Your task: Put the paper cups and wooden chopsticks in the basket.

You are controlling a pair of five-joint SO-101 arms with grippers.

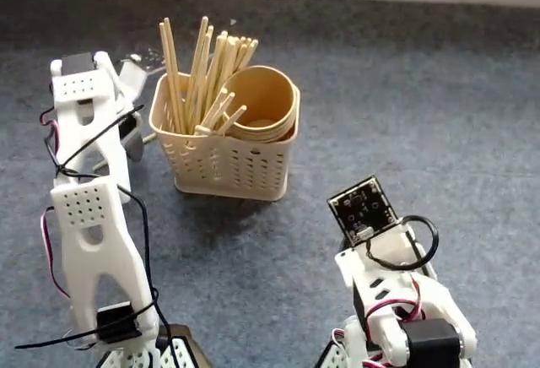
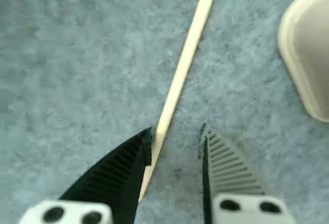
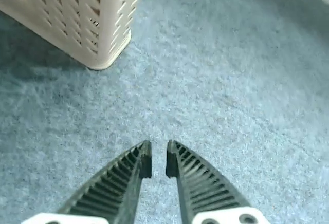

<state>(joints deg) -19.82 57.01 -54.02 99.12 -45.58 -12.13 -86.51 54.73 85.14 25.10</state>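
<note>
A cream perforated basket (image 1: 224, 161) stands on the grey carpet. It holds several wooden chopsticks (image 1: 202, 68) standing upright and stacked paper cups (image 1: 263, 106). One loose chopstick (image 2: 185, 64) lies flat on the carpet just left of the basket, and a short piece of it (image 1: 150, 138) pokes out from behind the left arm. My left gripper (image 2: 175, 136) is open and low over this chopstick, whose near end lies against the black finger (image 2: 128, 162). My right gripper (image 3: 156, 160) hovers over bare carpet in front of the basket (image 3: 87, 18), shut with nothing in it.
The basket's rounded corner (image 2: 308, 54) sits close beside the left gripper. The right arm (image 1: 375, 216) stands near the front right, with open carpet to the right of the basket and behind it.
</note>
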